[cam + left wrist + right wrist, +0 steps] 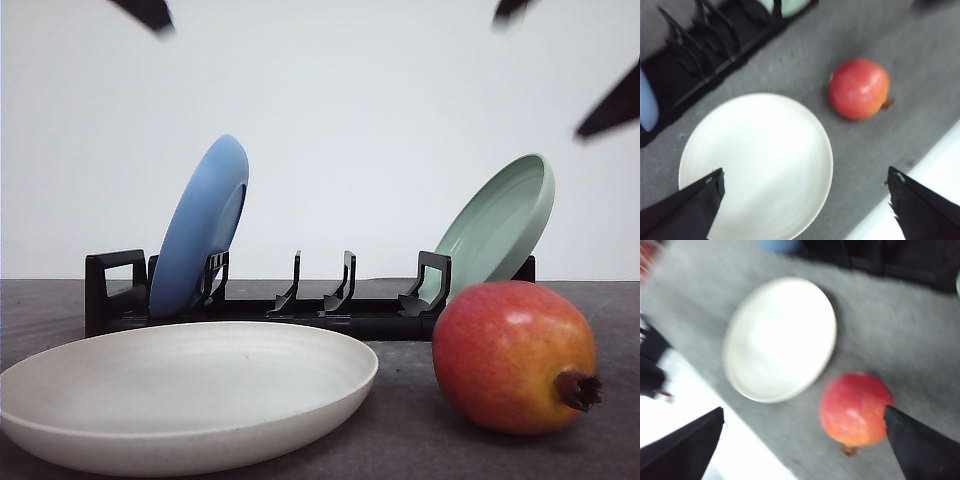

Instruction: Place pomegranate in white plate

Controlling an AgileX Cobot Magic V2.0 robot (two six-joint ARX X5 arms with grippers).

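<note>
A pomegranate (pixel 515 357) sat on the dark grey table (pixel 400 440) at the near right, just beside the white plate (pixel 180 395) but apart from it, with a strip of bare table between them. The plate lay flat at the near left and held nothing. The fruit lay on its side, its dried brown crown (pixel 580 389) pointing right, away from the plate, so its crown-to-base axis ran roughly left to right.

Both hands hung above the table with fingers spread wide and nothing between them. The left hand (pixel 805 205) hovered over the near edge of the plate, the fruit off to its right. The right hand (pixel 805 445) hovered closer to the fruit, one finger (pixel 920 445) overlapping its edge in the wrist view, though contact could not be confirmed in the blur.

The right arm appeared the nearer of the two and better placed for the pick. The carry would then run leftward to the plate.

Behind, a black dish rack (pixel 290 305) held a blue plate (pixel 200 225) at its left end and a pale green plate (pixel 500 225) at its right.
</note>
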